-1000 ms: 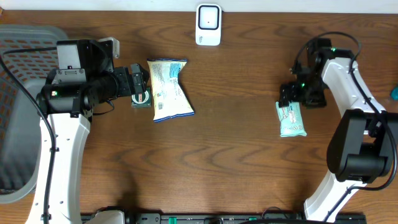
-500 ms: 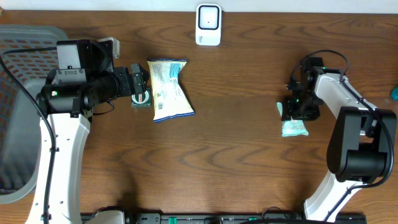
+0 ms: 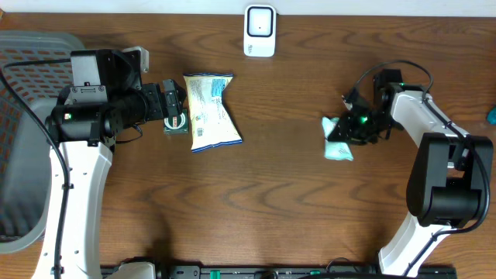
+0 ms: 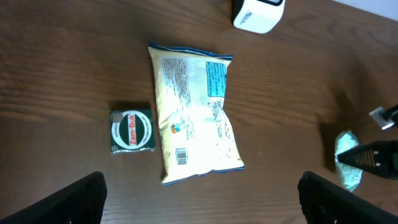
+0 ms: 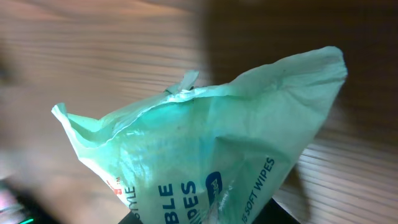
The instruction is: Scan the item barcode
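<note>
My right gripper (image 3: pixel 355 129) is shut on a pale green pack of soft wipes (image 3: pixel 339 149), held tilted a little above the wood at the right. The pack (image 5: pixel 205 143) fills the right wrist view, with its printed side showing and no barcode in sight. The white scanner (image 3: pixel 260 31) stands at the back middle edge of the table. My left gripper (image 3: pixel 174 106) hangs open on the left, with nothing between its fingers (image 4: pixel 68 199). In its view a white-and-yellow snack bag (image 4: pixel 194 115) lies flat with a barcode near its lower end.
A small green Zam-Buk box (image 4: pixel 131 130) sits just left of the snack bag (image 3: pixel 211 111). A grey mesh basket (image 3: pixel 23 116) fills the far left. A teal object (image 3: pixel 491 116) peeks in at the right edge.
The right gripper came down on the wipes pack, shut on it, and carried it to the left, tilting it. The left arm has not moved.
</note>
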### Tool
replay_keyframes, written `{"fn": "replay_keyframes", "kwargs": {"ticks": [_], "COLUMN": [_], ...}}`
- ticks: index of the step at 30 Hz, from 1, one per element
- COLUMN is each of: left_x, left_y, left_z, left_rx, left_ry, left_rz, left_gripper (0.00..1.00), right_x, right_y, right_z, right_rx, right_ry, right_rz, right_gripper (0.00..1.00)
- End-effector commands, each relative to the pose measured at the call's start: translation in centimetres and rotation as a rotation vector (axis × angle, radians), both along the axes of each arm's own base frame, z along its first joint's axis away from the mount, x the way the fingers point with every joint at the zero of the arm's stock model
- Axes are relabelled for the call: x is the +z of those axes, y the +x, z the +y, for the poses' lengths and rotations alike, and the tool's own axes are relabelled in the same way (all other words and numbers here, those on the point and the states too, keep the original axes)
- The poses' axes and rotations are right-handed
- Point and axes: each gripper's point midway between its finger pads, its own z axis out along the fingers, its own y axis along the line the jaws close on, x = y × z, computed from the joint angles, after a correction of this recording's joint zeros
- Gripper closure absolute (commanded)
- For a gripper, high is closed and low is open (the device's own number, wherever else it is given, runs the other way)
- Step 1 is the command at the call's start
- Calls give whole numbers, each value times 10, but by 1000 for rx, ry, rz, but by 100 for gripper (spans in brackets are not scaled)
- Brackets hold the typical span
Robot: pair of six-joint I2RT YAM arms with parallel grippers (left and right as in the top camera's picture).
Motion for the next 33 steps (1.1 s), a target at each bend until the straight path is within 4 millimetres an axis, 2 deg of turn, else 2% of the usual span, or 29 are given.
{"fn": "replay_keyframes", "kwargs": {"ticks": [1,5,11,17,23,28,31,33], "left_x": [-1,-1,-1,-1,-1,0,-1,-1], "left_y": [1,1,1,1,1,1,1,1], "left_z": [1,1,1,1,1,1,1,1], "left_rx": [-6,-6,-6,-6,-6,-6,-6,-6], "left_ry": [13,13,13,13,13,13,13,13], "left_rz": [-4,-4,-4,-4,-4,-4,-4,-4], "left_gripper": [2,2,2,2,3,2,2,2], "right_x": [49,77,96,99,96,81,81,91], "right_y": [17,23,21,20,25,51,78,97], "right_z": [42,58,67,70,82,109,132,151], "right_rx": [11,23,17,-67,-74,-167,-187,-187], "right_ry": [322,502,625,653,630,503,444,437], "right_rz": [-70,-115,-100,16,32,38,-90,-215], "right_gripper": [95,98,99,99,99,99,99,99]}}
